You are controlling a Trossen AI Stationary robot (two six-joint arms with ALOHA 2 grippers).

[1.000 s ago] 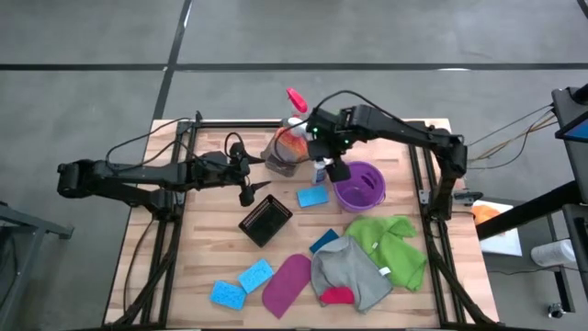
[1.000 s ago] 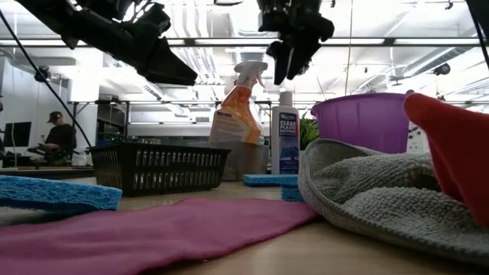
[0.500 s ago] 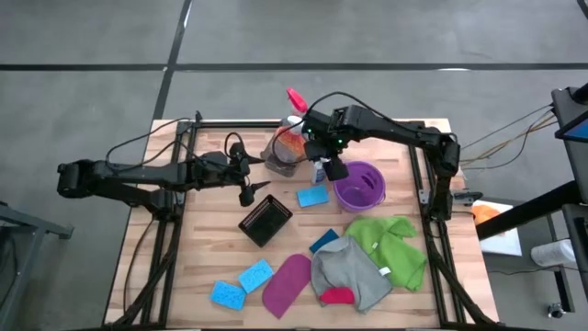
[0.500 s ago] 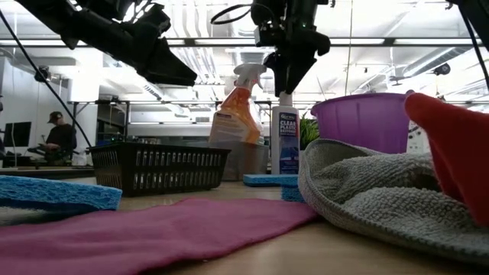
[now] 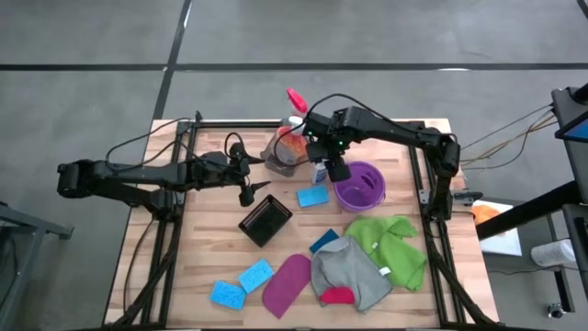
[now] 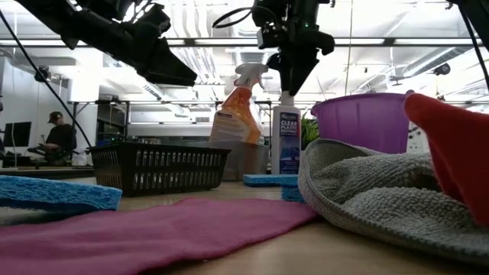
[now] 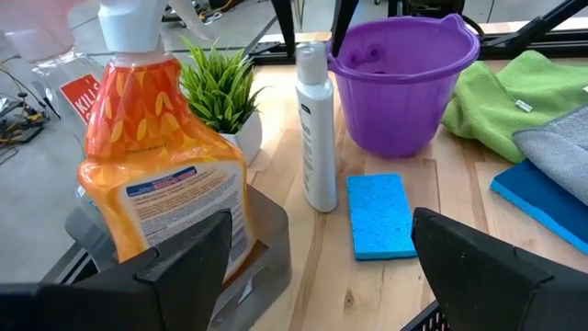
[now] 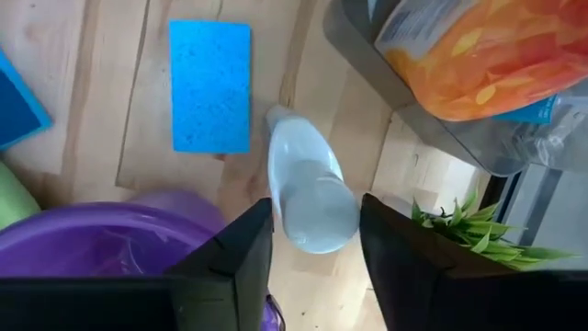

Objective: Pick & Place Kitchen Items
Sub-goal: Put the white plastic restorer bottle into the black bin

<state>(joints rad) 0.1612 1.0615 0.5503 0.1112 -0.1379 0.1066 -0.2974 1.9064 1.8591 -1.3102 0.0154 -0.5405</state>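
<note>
Hovering with fingers spread around the white squeeze bottle's (image 5: 319, 171) cap, the right gripper (image 5: 329, 164) has not clasped it. Left, an orange spray bottle (image 5: 288, 140) fills a grey bin (image 7: 266, 267); right, a purple bucket (image 5: 360, 187).

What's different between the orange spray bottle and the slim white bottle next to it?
The orange spray bottle is wide, with a trigger head, while the slim white bottle is a narrow cylinder with a plain cap. The orange one sits in a grey bin; the white one stands on the bare table. The right gripper straddles the white bottle's top; nothing reaches for the orange one. Both stand upright.
</note>
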